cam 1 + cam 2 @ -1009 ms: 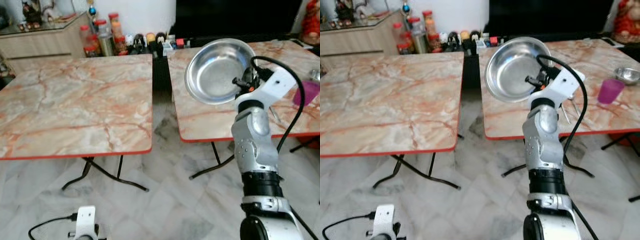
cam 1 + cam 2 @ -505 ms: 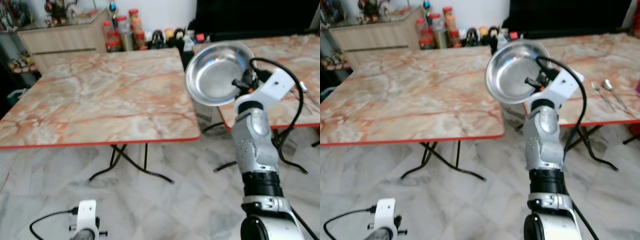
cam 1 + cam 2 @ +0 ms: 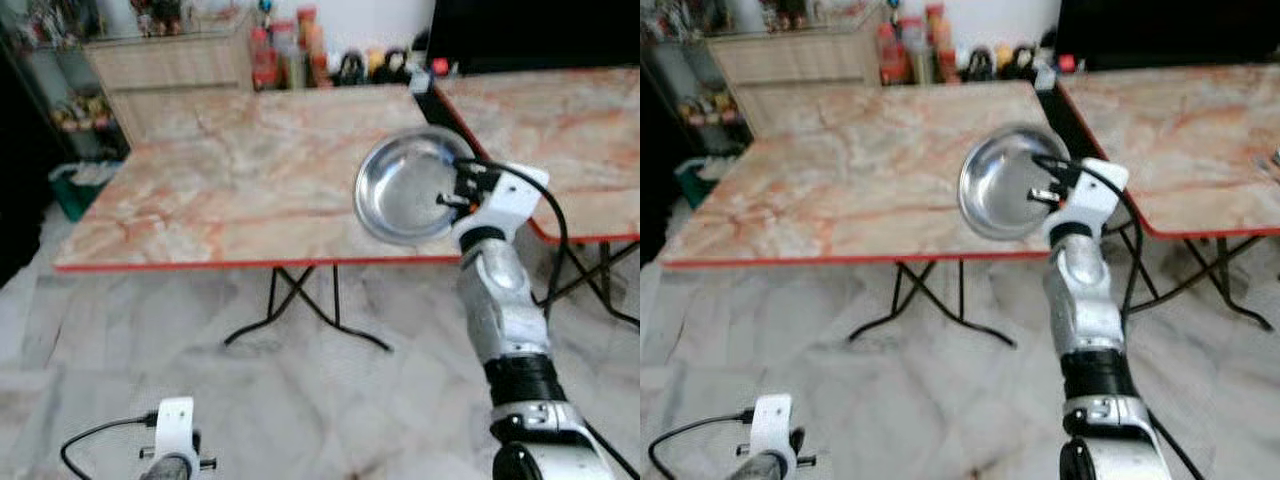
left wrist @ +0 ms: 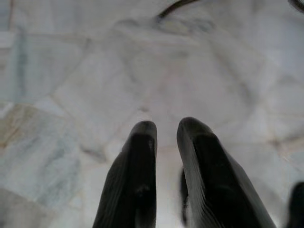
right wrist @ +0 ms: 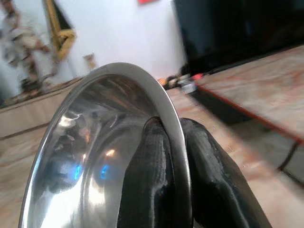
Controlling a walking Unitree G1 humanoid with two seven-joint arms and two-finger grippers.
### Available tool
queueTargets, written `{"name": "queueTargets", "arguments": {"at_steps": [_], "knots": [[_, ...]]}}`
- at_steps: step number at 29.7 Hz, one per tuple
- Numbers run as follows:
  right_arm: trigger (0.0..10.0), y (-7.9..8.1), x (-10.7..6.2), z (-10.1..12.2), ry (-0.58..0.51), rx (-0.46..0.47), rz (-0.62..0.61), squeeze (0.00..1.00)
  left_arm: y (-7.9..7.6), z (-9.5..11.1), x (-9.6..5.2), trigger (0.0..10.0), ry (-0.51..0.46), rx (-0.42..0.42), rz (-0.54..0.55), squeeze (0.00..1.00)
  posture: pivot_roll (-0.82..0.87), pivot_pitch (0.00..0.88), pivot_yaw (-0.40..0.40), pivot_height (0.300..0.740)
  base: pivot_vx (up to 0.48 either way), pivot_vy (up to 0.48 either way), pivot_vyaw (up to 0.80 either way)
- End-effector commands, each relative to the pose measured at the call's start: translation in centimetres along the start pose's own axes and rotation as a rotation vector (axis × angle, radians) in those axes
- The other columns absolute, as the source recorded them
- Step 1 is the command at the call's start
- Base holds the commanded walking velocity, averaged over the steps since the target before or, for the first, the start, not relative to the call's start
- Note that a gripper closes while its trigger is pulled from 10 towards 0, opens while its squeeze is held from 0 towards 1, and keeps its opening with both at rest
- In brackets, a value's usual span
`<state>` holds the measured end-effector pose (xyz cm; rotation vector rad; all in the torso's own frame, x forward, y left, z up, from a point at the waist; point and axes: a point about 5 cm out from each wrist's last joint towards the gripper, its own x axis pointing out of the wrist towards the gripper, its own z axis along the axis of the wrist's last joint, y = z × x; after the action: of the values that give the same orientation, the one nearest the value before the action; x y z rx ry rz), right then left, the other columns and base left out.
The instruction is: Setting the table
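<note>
My right gripper is shut on the rim of a round steel plate, holding it tilted up over the near right corner of the left marble table. In the right wrist view the two fingers pinch the steel plate at its edge. My left gripper hangs low over the marble floor, its two fingers close together with nothing between them.
A second marble table stands to the right across a narrow gap. Jars and bottles line the back wall beside a wooden cabinet. Folding table legs stand on the tiled floor below.
The camera has turned left, so the tables slid right in view. The plate held in my right gripper now sits lower, over the left table's near right corner.
</note>
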<state>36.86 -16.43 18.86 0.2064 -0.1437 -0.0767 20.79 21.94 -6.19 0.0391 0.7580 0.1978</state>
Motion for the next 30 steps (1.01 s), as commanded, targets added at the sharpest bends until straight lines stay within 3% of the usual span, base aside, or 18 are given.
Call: {"name": "queueTargets", "arguments": {"at_steps": [1,17,30], "knots": [[10.0,0.55,0.21,0.41,-0.018,-0.009,0.031,0.0,0.29,-0.08,0.0,10.0,0.009,-0.003,0.008,0.0,0.07,0.02,0.035,0.74,0.0,0.48,0.0],[10.0,0.68,0.26,0.26,-0.024,-0.006,0.049,0.0,0.23,0.16,0.06,10.0,-0.001,0.025,0.017,0.0,0.07,0.017,0.034,0.74,0.0,0.021,0.0],[10.0,0.87,0.24,0.09,-0.017,-0.002,0.063,0.0,0.21,0.07,0.04,10.0,0.004,0.029,0.021,0.0,0.07,0.018,0.032,0.74,0.368,0.0,0.0]]}}
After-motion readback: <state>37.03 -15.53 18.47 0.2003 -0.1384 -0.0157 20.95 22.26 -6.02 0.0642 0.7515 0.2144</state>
